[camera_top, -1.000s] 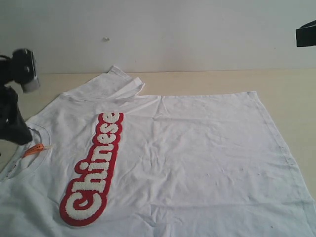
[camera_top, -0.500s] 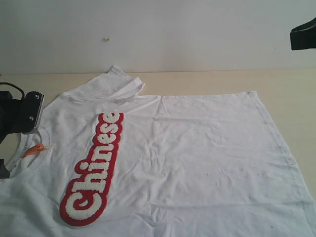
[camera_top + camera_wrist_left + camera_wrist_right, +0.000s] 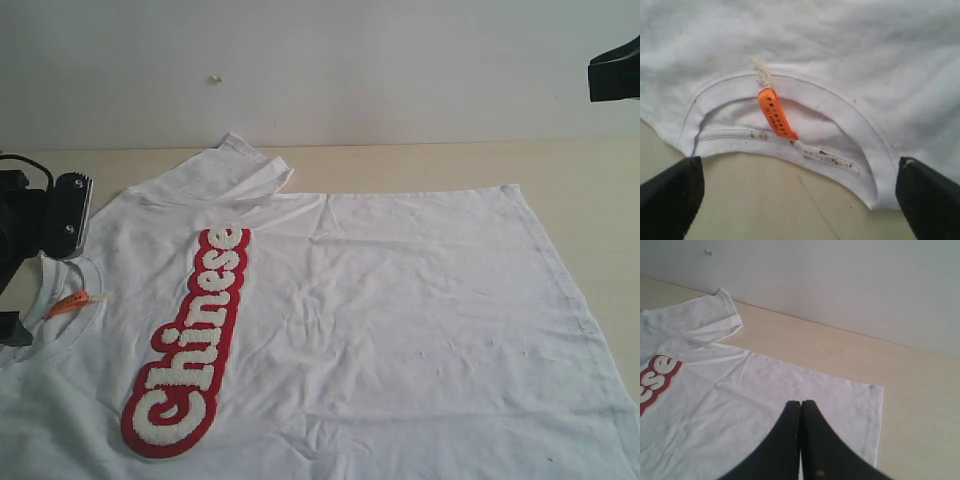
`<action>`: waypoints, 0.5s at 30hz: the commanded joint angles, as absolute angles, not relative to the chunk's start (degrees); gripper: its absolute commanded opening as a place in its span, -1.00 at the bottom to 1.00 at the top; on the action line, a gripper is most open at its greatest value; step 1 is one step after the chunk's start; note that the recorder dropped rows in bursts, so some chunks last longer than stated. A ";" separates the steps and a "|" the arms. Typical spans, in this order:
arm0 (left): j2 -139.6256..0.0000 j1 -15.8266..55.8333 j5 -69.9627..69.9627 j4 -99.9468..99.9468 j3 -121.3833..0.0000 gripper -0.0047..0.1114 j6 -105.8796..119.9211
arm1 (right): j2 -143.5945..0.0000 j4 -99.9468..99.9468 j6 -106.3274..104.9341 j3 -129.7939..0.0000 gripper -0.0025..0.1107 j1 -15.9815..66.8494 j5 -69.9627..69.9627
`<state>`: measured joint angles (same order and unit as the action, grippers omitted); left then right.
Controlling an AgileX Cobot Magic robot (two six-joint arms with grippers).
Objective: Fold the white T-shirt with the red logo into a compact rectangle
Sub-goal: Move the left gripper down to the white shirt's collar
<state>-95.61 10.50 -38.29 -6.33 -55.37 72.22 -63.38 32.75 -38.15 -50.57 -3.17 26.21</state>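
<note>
Tabletop (image 3: pixel 420 165): T-shirt collar (image 3: pixel 850 119) by left hand (image 3: pixel 799 169)

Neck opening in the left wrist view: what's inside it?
An orange tag on a pale string hangs across it, over inner fabric of the white T-shirt. The neckband edge beside the bare table shows dark specks. Whatever lies beneath that fabric is covered.
</note>
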 commanded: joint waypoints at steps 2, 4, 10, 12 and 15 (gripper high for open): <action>-96.36 10.80 -37.75 -6.60 -55.17 0.89 76.61 | -63.65 32.97 -38.56 -50.88 -0.96 -3.36 26.42; -96.84 10.28 -37.14 -6.60 -55.32 0.89 78.62 | -63.65 32.97 -38.56 -50.88 -0.96 -3.36 26.42; -98.11 4.58 -39.09 -1.32 -57.75 0.89 87.79 | -63.65 32.97 -38.56 -50.88 -0.96 -3.36 26.16; -99.17 2.69 -40.82 4.15 -58.55 0.89 93.88 | -63.65 32.97 -38.56 -50.88 -0.96 -3.36 26.05; -101.57 1.30 -42.37 8.41 -59.30 0.89 99.15 | -63.73 32.97 -39.13 -50.88 -0.96 -3.36 26.08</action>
